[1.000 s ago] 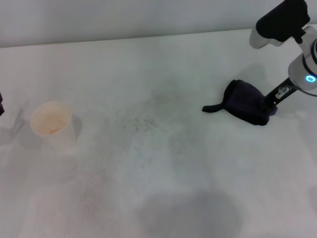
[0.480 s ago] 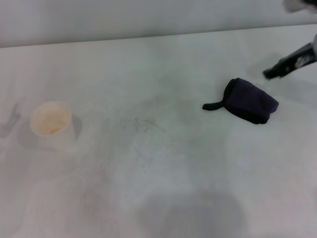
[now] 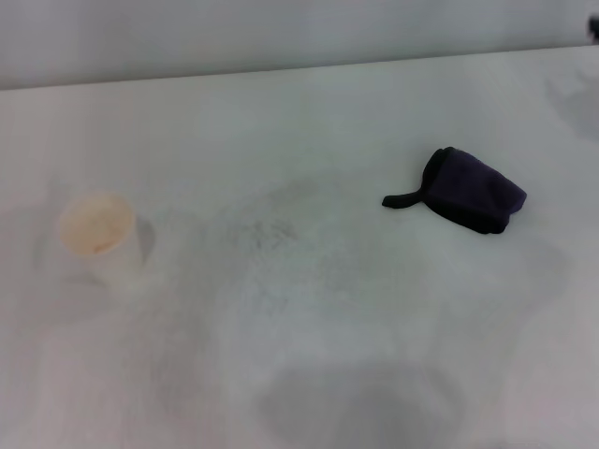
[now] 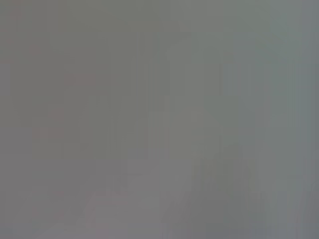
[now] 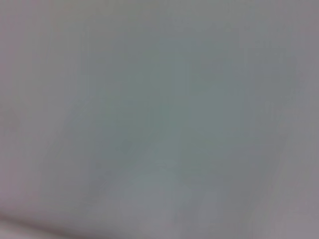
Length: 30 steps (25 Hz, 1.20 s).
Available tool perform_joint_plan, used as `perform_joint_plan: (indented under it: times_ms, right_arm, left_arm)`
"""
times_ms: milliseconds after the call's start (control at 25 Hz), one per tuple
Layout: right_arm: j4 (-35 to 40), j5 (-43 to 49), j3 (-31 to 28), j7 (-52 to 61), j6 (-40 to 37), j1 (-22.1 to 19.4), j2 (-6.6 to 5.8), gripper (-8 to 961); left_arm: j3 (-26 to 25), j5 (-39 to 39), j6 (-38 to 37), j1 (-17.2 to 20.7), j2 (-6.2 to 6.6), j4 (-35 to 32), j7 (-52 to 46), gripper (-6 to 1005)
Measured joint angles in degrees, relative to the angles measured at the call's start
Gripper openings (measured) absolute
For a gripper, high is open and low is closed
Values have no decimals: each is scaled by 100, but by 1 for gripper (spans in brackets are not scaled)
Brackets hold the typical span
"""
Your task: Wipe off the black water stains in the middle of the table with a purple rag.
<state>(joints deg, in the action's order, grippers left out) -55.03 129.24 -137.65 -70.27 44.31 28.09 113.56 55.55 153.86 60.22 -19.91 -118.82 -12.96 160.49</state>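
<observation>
The purple rag (image 3: 471, 200) lies bunched on the white table (image 3: 309, 355) at the right of the head view, its thin black strap tail pointing left. No dark brown-black stain shows on the table; only faint grey scuff marks (image 3: 267, 232) lie near the middle. Neither gripper shows in the head view. Both wrist views show only a blank grey surface, with no fingers and no objects.
A white paper cup (image 3: 101, 237) with an orange-tinted inside stands upright at the left of the table. The table's far edge (image 3: 299, 70) meets a grey wall at the back.
My right arm, which was at the rag's right end one second ago, has let it go and withdrawn up and right out of view. The rag has stayed in place.
</observation>
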Motion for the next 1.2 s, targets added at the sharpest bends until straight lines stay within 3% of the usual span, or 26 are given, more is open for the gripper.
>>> perform_joint_plan:
  times_ms: [160,360,520,720,840,1200]
  right_arm:
    - [632,-1940,-55,-1506,-953,-110,-97,568]
    - [1271,-4057,-63,-3699,-1800,-127,-32,567]
    - [1784,-6019,-79,-6012,-1691,-152,109,566]
    - [2711,-8099,-84,-8176,-530,-178,148,565]
    - [3090,-8590,-84,-8675,87,-237,158,564]
    - [3597,-8972,-83,-8757,350,-357,180,557]
  left_arm:
    - [-2,649,-9,-39,7,2,0,877]
    - [-33,825,-11,-97,4,17,85,876]
    - [-55,833,-10,-123,-12,44,125,876]
    - [-62,839,-6,-120,-25,52,128,876]
    - [-63,841,11,-93,-27,52,130,877]
    - [-62,791,-8,-11,16,58,141,877]
